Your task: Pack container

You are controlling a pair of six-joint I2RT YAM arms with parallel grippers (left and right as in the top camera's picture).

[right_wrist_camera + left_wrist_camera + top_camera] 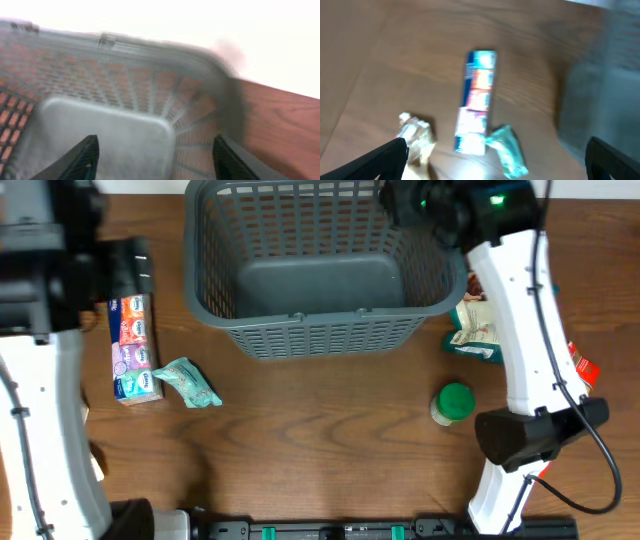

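I'm looking into what seems a robotics lab: a white left arm [40, 410] and right arm [520, 310] are flanking a wood-grain table [330, 430], a black rail [330, 530] running along its near edge.

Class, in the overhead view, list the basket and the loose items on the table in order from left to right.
multicoloured pack → teal packet → grey basket → green-lidded jar

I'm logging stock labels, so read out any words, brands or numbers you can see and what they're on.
No text is legible.
Colourful multipack strip: printed, too small and blurred.
Teal wrapper: print too small.
Packet right of the container: print too small.
Green-lidded jar: label unreadable.
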